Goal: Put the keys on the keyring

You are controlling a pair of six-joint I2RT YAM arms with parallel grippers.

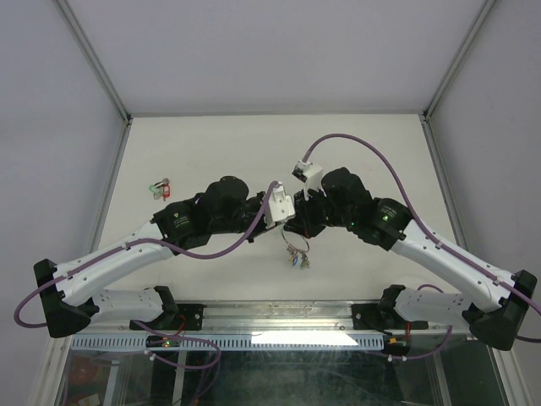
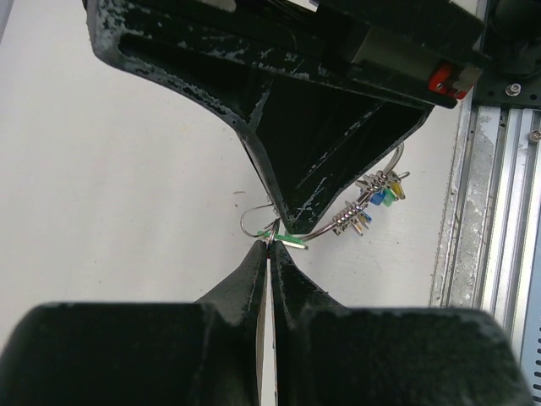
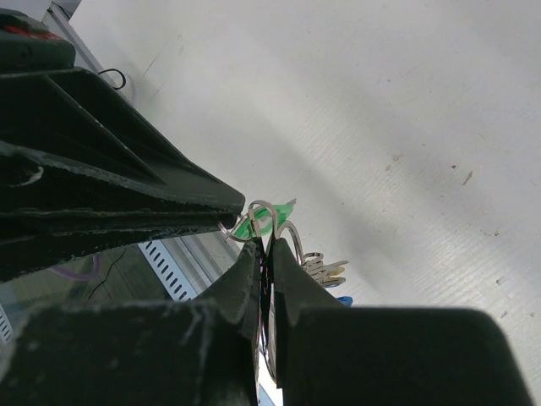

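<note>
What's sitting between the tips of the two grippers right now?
The green-tagged silver key and thin silver wire keyring span the gap between left gripper and right gripper; both wrist views show it.

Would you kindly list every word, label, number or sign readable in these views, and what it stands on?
None can be read.
Any marking on the black motor housings of the left arm and right arm: too small to read.
Coloured plastic tags of the small silver keys: no lettering shows.

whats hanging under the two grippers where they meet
A keyring with small keys dangles there. Where it is gripped is covered in the top view.
</note>
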